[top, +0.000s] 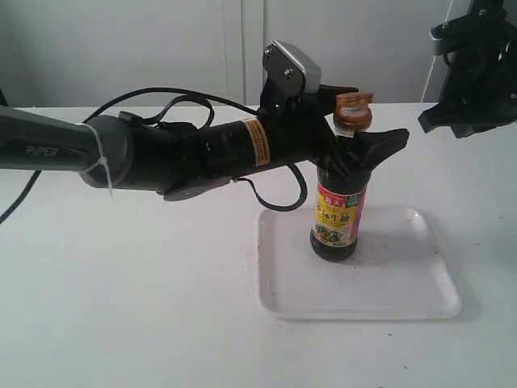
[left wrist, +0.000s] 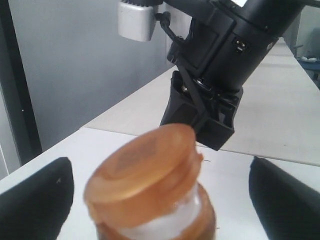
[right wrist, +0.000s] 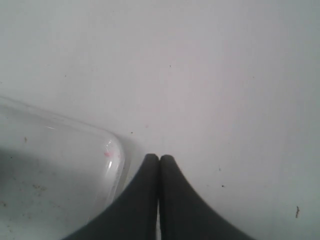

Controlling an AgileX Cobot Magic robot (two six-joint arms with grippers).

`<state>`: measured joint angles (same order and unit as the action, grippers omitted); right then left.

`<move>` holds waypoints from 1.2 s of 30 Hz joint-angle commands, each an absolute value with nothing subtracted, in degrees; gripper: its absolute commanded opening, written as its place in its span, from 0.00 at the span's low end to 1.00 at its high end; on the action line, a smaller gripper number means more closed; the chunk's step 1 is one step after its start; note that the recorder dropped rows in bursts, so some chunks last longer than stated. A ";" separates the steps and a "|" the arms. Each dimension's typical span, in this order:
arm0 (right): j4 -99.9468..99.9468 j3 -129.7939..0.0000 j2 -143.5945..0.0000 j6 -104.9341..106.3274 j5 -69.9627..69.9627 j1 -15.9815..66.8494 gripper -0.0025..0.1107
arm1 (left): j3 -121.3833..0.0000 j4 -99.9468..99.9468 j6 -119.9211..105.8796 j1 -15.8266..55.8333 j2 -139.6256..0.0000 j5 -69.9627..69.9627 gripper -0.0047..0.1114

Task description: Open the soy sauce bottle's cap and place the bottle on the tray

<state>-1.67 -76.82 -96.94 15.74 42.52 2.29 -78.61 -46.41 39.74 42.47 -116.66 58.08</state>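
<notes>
The soy sauce bottle (top: pixel 339 218) stands upright on the tray (top: pixel 404 299), its long axis vertical, set toward the tray's left half in the exterior view. The cap (top: pixel 354 111) sits at the top of the neck with its lid tilted up off level, a white band showing beneath it in the left wrist view (it looks flipped partly open, though how far cannot be judged).

The left tool (top: pixel 355 149) reaches in roughly level from the left of the exterior view and brackets the bottle's neck just under the cap. Its two black fingers (left wrist: pixel 35 200) stand well apart on either side of the cap in the wrist picture, so the tool appears released rather than clamped; whether either finger touches the glass is not clear. The bottle lies straight ahead of this tool, between its fingers, making the left arm much the nearer.

The right tool (right wrist: pixel 159 200) is clenched on nothing, fingertips pressed together, looking down on bare white bench (right wrist: pixel 225 75) just beside a corner of the tray. In the exterior view it hangs high at the right edge, well apart from the bottle.

With the bottle on the tray, the task seems close to done; a clean retreat of the left arm up over the bottle's top, without tipping the bottle, looks like what is left.
</notes>
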 commanded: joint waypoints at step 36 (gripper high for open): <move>-1.72 -76.59 -96.73 15.58 42.21 1.66 0.02 | -79.98 -48.80 44.00 42.44 -106.14 53.45 0.80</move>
